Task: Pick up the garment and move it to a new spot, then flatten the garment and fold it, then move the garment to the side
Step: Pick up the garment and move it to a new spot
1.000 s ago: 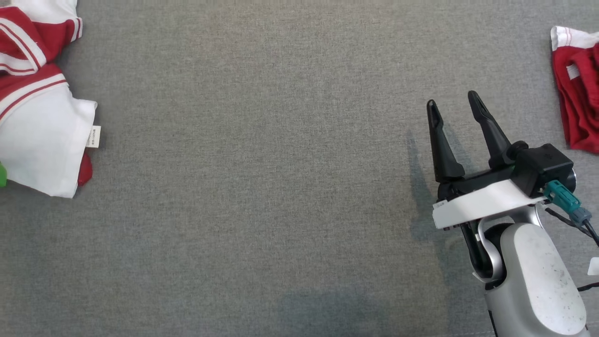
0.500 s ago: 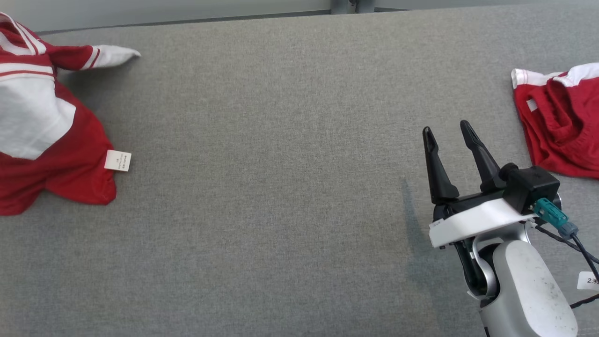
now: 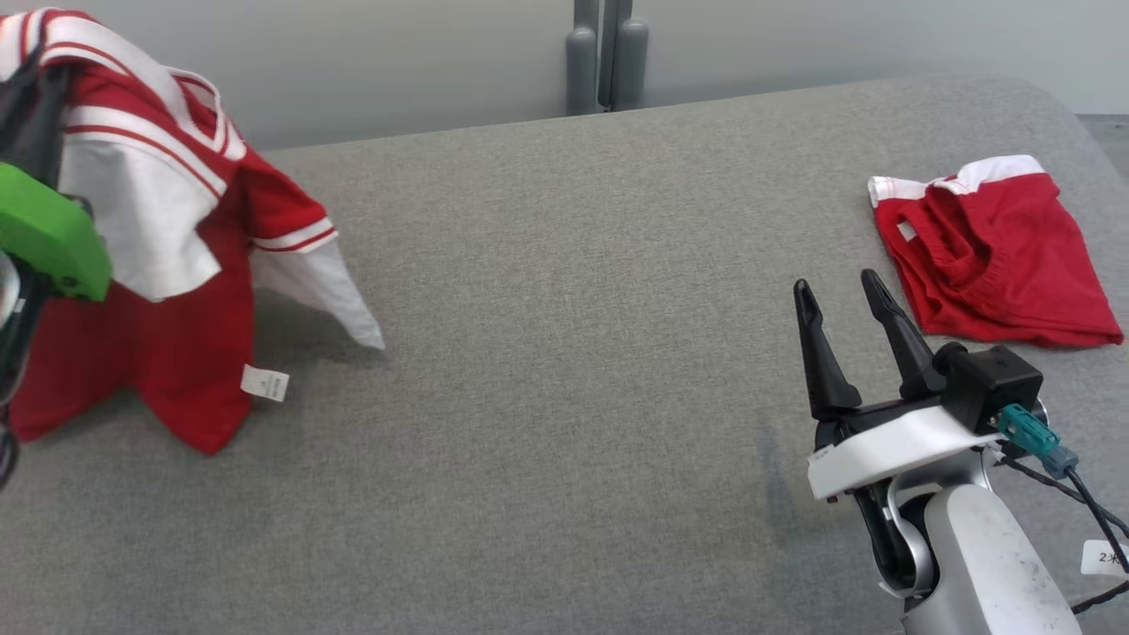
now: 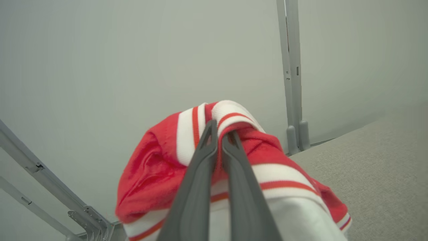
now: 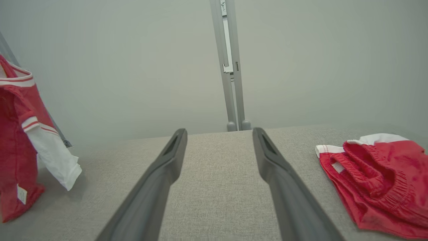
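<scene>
The first step looked to be in hand: the garment [image 3: 168,353], a red and white striped jersey, hung at about nine o'clock in the head view, gathered and lifted by the left gripper [image 4: 220,134]. The jaws were clamped together on a red-and-white ribbed band near its top. It drooped in a bunched cone. One white-cuffed sleeve [image 3: 317,291] trailed toward three o'clock and a white care label [image 3: 265,383] showed near the hem. The lowest red folds seemed to touch the grey cloth-covered table [image 3: 564,370], though I could not tell how firmly. The next move probably called for carrying it toward the bare middle of the table, at about three o'clock from the garment, and lowering it so the cloth could spread rather than heap. A second hold would likely be needed for flattening. At about four o'clock the right gripper [image 3: 835,280] hovered over the table with its jaws apart, holding nothing. A pair of red shorts [image 3: 1005,273] lay at about two o'clock, well apart from the jersey.
</scene>
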Robot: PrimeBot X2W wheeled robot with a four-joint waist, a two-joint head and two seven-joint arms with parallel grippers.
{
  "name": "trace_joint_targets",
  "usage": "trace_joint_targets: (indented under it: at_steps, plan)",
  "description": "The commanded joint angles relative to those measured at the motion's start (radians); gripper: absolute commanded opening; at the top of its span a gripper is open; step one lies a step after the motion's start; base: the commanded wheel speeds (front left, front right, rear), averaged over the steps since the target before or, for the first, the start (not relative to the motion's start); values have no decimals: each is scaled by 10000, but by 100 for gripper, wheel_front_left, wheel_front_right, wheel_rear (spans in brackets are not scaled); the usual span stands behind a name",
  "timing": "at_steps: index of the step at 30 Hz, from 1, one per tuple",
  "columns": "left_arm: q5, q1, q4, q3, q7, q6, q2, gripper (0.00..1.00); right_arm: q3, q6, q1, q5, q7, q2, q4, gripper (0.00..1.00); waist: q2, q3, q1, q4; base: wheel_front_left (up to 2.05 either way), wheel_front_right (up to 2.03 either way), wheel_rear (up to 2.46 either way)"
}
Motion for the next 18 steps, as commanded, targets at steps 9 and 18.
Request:
trace_joint_targets:
  at_steps: [9,18]
  plan:
    - [290,586,-904,-1713,554,208,-1961,0,123,-7,164,182,-31,-22,-3,100,0,-23,1,-1070,0,0,0]
    - [1319,-817,1453,-3559,-441,-170,-3855,0,500,-7,-467,596,-327,-16,159,100,0,1195,1,-2460,0,0,0]
